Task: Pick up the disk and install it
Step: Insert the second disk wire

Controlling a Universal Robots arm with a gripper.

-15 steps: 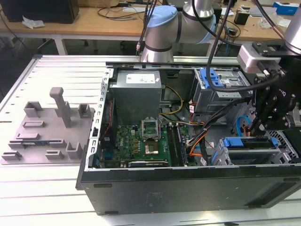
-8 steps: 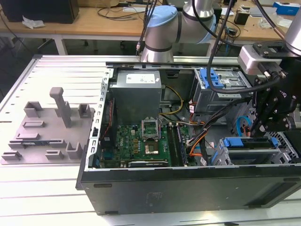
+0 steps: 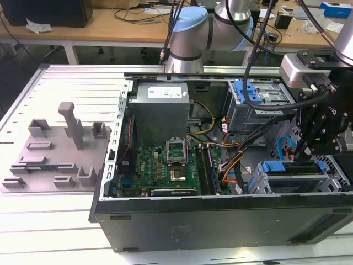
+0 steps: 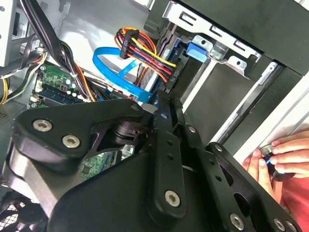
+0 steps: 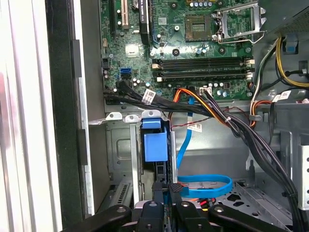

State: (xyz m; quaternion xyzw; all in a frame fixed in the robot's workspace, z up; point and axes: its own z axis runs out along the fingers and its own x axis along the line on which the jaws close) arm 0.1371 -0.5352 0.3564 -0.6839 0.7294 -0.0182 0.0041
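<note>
The disk [image 5: 157, 154] sits edge-on, partway into the drive cage [image 5: 120, 145] at the case [image 3: 220, 221] front. The gripper [image 5: 169, 189] fingers look pinched on its rear edge, though that's partly hidden. Push straight along the rails, clear of the blue cable [image 5: 207, 186]. Count: one disk, one cable loop, one grey fixture [image 3: 55, 154] on the table [image 3: 44, 232].

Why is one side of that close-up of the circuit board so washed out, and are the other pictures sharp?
In the first wrist view, bright light bleaches the pale slatted table beside the computer case, while the green motherboard stays crisp. In the second wrist view, the black pincer looms close and dark, and a person's hands are clearly visible. The exterior view is evenly lit.
</note>
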